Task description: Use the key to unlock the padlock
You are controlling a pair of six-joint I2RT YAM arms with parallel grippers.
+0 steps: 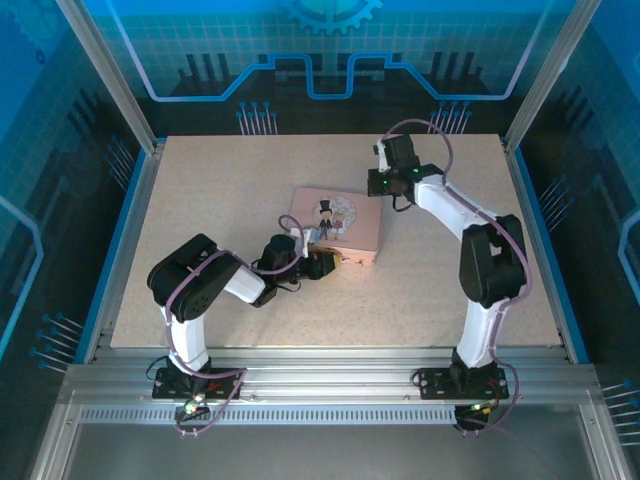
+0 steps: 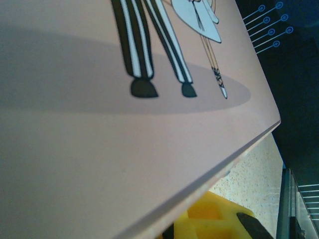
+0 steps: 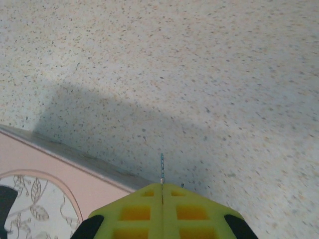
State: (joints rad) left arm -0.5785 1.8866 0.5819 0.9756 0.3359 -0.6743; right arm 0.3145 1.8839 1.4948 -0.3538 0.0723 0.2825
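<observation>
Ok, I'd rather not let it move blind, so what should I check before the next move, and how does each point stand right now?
1. Right hand shut: ok, its fingers are pressed together.
2. Key in right hand: cannot tell; a thin sliver pokes out between its fingertips.
3. Padlock's position: cannot tell.
4. Left hand at the near edge of the pink box: ok.
5. Left hand's grip: cannot tell.
6. Right hand over bare table beside the box: ok.
</observation>
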